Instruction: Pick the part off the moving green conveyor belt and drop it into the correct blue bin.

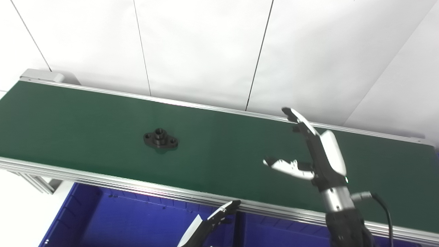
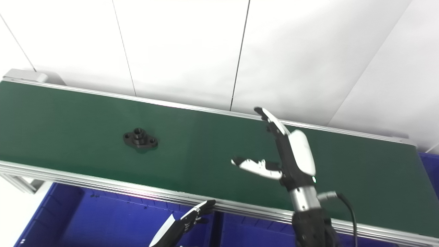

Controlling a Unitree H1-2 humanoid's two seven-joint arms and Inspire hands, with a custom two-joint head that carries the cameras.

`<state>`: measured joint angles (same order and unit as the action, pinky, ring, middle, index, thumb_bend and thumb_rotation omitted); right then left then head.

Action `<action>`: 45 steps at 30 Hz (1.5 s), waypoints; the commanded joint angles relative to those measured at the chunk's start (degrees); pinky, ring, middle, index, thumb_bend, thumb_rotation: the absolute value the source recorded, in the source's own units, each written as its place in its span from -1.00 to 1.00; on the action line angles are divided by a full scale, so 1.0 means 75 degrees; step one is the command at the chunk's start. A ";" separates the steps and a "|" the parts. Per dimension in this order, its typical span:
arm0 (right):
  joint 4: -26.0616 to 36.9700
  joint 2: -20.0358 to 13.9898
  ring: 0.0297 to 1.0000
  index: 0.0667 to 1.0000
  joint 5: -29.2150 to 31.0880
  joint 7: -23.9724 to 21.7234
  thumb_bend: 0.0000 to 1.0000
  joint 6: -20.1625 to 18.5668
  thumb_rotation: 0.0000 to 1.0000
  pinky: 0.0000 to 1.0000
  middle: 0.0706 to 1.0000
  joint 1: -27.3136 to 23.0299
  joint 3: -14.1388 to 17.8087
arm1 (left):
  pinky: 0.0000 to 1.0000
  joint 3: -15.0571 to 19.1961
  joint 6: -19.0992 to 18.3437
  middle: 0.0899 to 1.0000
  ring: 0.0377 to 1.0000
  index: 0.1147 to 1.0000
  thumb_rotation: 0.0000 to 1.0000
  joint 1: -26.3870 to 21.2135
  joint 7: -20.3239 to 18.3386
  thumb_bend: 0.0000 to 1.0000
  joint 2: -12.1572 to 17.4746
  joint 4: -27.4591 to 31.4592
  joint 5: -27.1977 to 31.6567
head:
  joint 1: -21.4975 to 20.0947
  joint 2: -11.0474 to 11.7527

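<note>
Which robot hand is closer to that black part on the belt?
Left, narrowly. The left robot hand sits below the black part, over the blue bin; the right robot hand hovers farther along.

A white panelled wall (image 1: 205,44) is filling the upper part of both views, with thin dark seams (image 1: 259,55) running down it at differing slants. A grey metal housing (image 1: 43,75) is sitting at the far left corner, just below the wall. Pale aluminium frame rails (image 1: 34,181) are showing at the lower left, angling down and away, and a plain white surface (image 1: 20,212) is lying beneath and beside them.
</note>
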<state>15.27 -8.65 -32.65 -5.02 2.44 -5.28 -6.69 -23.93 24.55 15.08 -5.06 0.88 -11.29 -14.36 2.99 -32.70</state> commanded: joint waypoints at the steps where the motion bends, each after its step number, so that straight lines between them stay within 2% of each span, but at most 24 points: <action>1: -0.0088 -0.0041 0.70 0.74 -0.0178 0.0040 0.77 -0.0097 0.29 0.52 0.74 -0.0357 -0.0064 | 0.63 -0.0061 0.0286 0.81 0.78 0.77 0.70 -0.0056 0.0113 0.64 -0.0133 0.0033 -0.0043 | 0.0020 0.0042; 9: -0.1068 0.0212 0.67 0.72 -0.0817 -0.0089 0.86 -0.0611 0.22 0.41 0.72 -0.1308 -0.0622 | 0.62 -0.0104 0.0285 0.83 0.79 0.78 0.68 -0.0128 0.0096 0.63 -0.0173 -0.0061 -0.0128 | 0.0078 0.0123; 14: -0.1757 0.0369 0.47 0.72 -0.1430 0.0026 0.85 -0.0821 0.22 0.18 0.66 -0.1867 -0.1053 | 0.61 -0.0153 0.0303 0.83 0.78 0.78 0.65 -0.0143 0.0171 0.61 -0.0199 -0.0088 -0.0190 | 0.0141 0.0129; 20: -0.2591 0.0534 0.54 0.74 -0.1964 0.0138 0.85 -0.0999 0.27 0.26 0.68 -0.2438 -0.1526 | 0.61 -0.0209 0.0299 0.82 0.78 0.78 0.65 -0.0116 0.0233 0.61 -0.0210 -0.0057 -0.0219 | 0.0197 0.0153; 25: -0.3298 0.0720 0.54 0.77 -0.2224 0.0405 0.84 -0.0972 0.23 0.21 0.70 -0.2764 -0.1854 | 0.59 -0.0285 0.0305 0.81 0.77 0.79 0.66 -0.0103 0.0338 0.61 -0.0227 -0.0034 -0.0290 | 0.0279 0.0125; 29: -0.3794 0.0852 0.51 0.75 -0.2228 0.0592 0.86 -0.0939 0.20 0.17 0.69 -0.2956 -0.2010 | 0.57 -0.0315 0.0296 0.81 0.76 0.79 0.66 -0.0067 0.0345 0.63 -0.0240 0.0030 -0.0331 | 0.0311 0.0113; 36: -0.4620 0.1165 0.50 0.77 -0.2096 0.0828 0.86 -0.0950 0.16 0.24 0.67 -0.3270 -0.2190 | 0.59 -0.0386 0.0301 0.81 0.77 0.79 0.64 -0.0030 0.0363 0.63 -0.0285 0.0069 -0.0302 | 0.0371 0.0088; 45: -0.5489 0.1072 0.52 0.75 -0.2520 0.1032 0.86 -0.0944 0.12 0.18 0.70 -0.3625 -0.2785 | 0.59 -0.0496 0.0304 0.82 0.78 0.79 0.62 0.0009 0.0447 0.59 -0.0376 0.0170 -0.0374 | 0.0517 0.0051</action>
<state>-26.44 -0.48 -50.95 1.09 -4.30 -29.83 -27.34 -25.80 24.58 14.57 -2.61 0.90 -12.02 -17.04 6.85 -32.25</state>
